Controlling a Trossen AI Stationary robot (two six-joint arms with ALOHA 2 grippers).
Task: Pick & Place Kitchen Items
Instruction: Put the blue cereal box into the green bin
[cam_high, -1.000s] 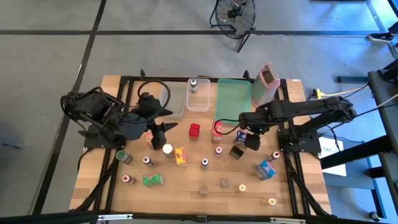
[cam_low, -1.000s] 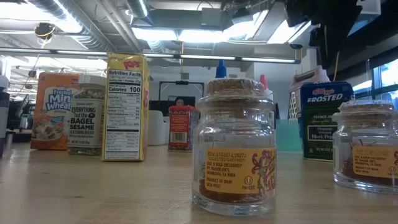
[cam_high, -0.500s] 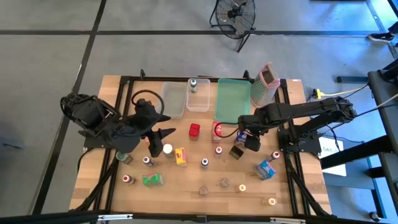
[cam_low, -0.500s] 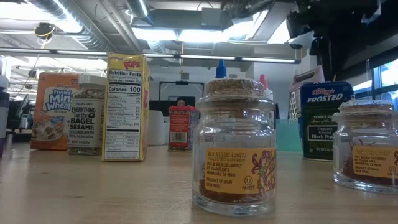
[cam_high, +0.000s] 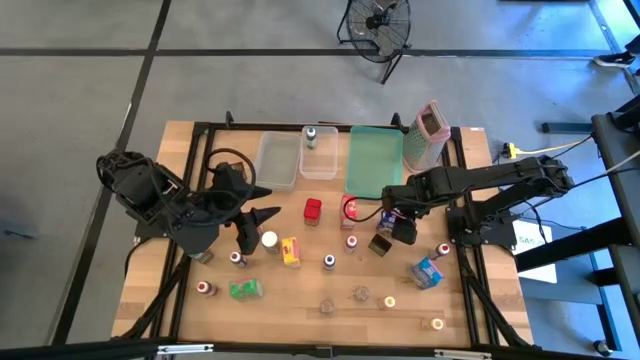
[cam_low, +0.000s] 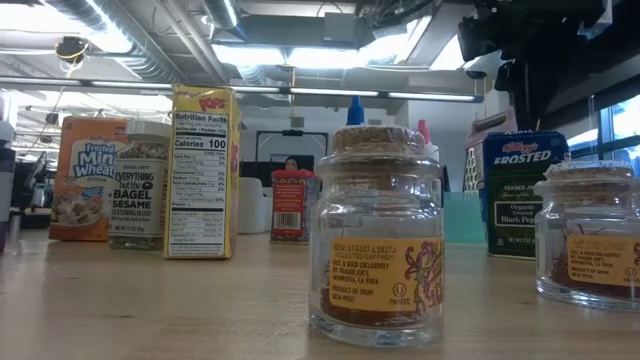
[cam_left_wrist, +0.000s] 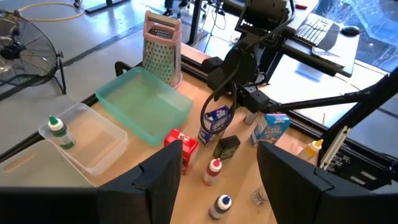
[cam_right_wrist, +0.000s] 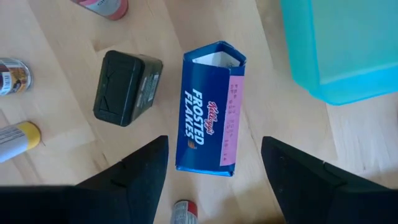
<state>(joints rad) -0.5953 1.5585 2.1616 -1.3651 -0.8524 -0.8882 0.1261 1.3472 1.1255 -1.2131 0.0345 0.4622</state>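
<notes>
The right gripper (cam_high: 397, 222) hangs over the table's right-centre with its jaws spread and nothing between them; in its wrist view the blue box (cam_right_wrist: 210, 107) marked Frosted Flakes sits directly beneath, centred between the two fingers (cam_right_wrist: 142, 167) but not touched. A black tin (cam_right_wrist: 127, 87) stands just beside the box at its 9 o'clock in that view, and the corner of the green tray (cam_right_wrist: 341, 46) lies near at its 2 o'clock. Seen from above, the tray (cam_high: 375, 160) is at 12 o'clock from the right gripper, with the grater (cam_high: 427, 135) at the tray's 3 o'clock. The left gripper (cam_high: 250, 222) hovers over the left-centre of the table, jaws apart and empty, with a white-capped bottle (cam_high: 269, 241) close at its 5 o'clock and a yellow box (cam_high: 290, 251) just past that. A red box (cam_high: 313, 210) stands between the two grippers. A clear tub (cam_high: 279, 160) is at 1 o'clock from the left gripper, and a second tub at its 3 o'clock holds a green-capped bottle (cam_high: 310, 137). More small bottles and jars, a green packet (cam_high: 245, 290) and a light blue box (cam_high: 427, 271) are scattered along the near half of the table (cam_high: 300, 300). In the low view a cork-topped jar (cam_low: 384, 235) stands closest.
</notes>
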